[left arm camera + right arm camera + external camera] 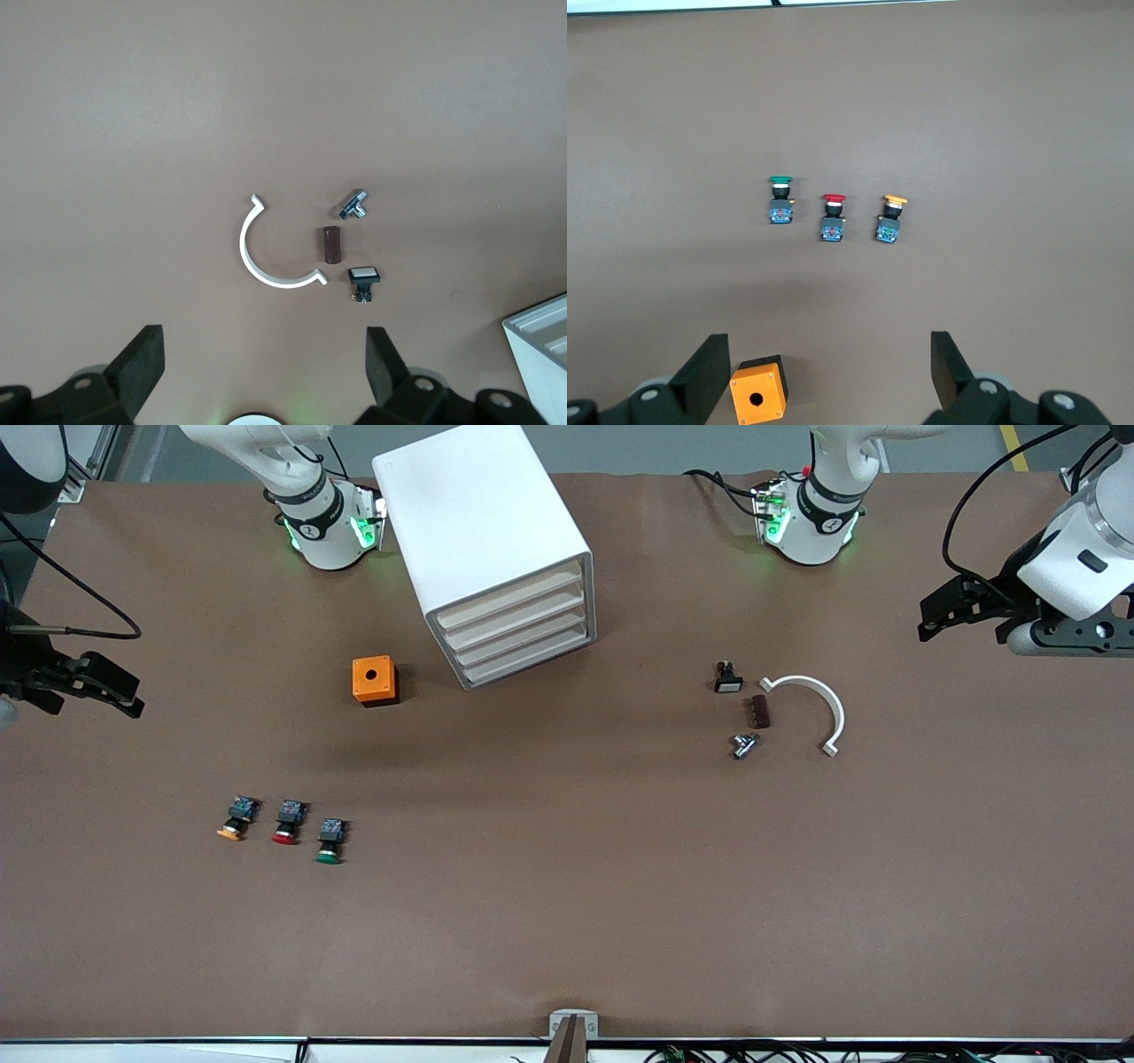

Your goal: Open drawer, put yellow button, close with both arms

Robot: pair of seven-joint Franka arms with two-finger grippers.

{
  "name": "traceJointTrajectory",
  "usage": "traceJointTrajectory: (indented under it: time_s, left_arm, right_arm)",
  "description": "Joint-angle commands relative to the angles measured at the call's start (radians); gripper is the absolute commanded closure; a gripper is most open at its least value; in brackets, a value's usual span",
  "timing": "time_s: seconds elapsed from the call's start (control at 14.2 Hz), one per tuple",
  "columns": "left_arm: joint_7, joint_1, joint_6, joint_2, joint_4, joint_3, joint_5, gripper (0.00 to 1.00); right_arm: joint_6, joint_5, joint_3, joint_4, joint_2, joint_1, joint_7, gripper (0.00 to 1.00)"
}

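Brown paper covers the table (567, 921). The white cabinet (478, 522) sits between the arm bases, its top drawer (514, 599) shut. The yellow button (236, 819) lies with the red button (288, 822) and the green button (330, 841) toward the right arm's end. The left gripper (930, 615) and the right gripper (124, 695) hover at the table's ends, fingers apart, empty.

no readable text, label, brand, number or sign anywhere
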Motion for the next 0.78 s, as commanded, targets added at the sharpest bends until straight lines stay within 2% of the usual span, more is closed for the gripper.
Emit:
traceJointTrajectory:
  time_s: [0.0, 0.42, 0.7]
  left_arm:
    - [0.005, 0.003, -0.022, 0.010, 0.026, -0.005, 0.021, 0.00]
    - [-0.003, 0.011, -0.022, 0.033, 0.033, 0.001, 0.013, 0.00]
    - [-0.006, 0.008, -0.014, 0.111, 0.036, 0.003, 0.019, 0.00]
  right_arm:
    - [0.004, -0.006, 0.013, -0.015, -0.022, -0.017, -0.005, 0.00]
    - [0.004, -0.006, 0.014, -0.009, -0.022, -0.017, -0.005, 0.00]
    - [0.004, -0.006, 0.014, -0.009, -0.022, -0.017, -0.005, 0.00]
